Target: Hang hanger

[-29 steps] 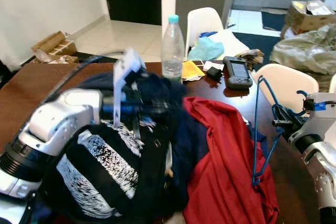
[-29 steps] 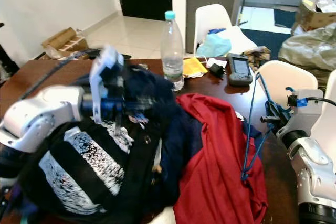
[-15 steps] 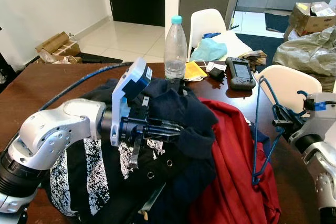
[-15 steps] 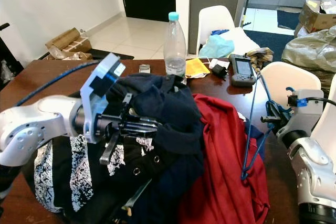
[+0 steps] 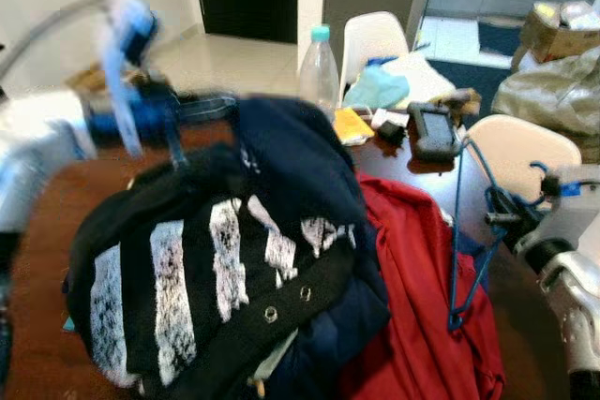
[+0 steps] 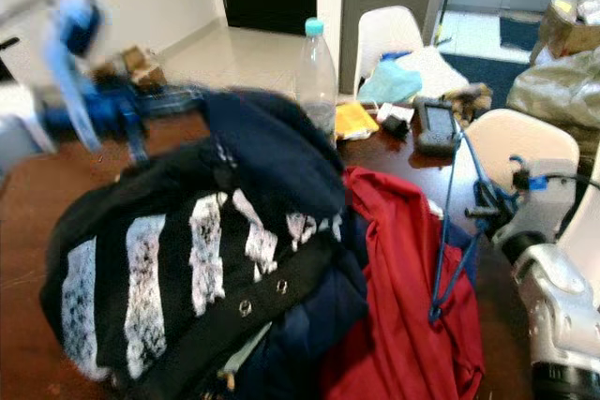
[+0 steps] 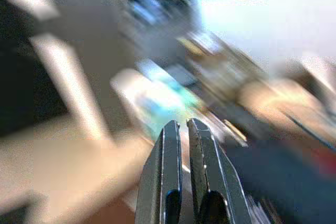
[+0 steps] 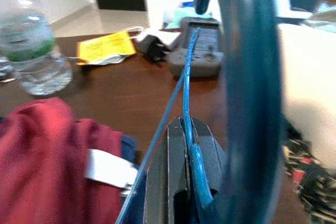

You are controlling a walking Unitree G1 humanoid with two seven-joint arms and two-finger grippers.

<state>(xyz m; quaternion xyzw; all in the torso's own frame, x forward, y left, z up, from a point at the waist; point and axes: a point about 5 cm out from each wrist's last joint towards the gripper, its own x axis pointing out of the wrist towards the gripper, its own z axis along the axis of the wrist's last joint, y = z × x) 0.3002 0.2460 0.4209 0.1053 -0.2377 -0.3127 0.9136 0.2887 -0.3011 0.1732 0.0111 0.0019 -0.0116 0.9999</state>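
**Hanger held over the red garment's right edge**

Hanger [image 5: 461, 231], thin and blue, hangs upright just right of the clothes pile, its lower end touching the red garment [image 5: 417, 306]. The right gripper [image 8: 185, 129] has its 2 fingers pinched tight on the hanger's wire.

Brown table [image 5: 47, 222] carries the clothes pile. A black cardigan with white stripes [image 5: 187, 278] lies on the left of the pile, a navy garment [image 5: 295, 166] drapes over its top, and the red garment spreads to the pile's right.

The left gripper [image 7: 184, 129] is raised left of the pile and heavily blurred; its 2 fingers stand almost together with a thin gap, and nothing shows between them.

Beyond the pile stand 2 white chairs [image 5: 375, 39], one with a teal cloth [image 5: 380, 91] on it. A clear bottle [image 5: 319, 67] with a teal cap stands just behind the pile, only a little water visible near its bottom. Right of the bottle lie a yellow packet [image 8: 102, 48] and a grey handheld device [image 5: 436, 128].
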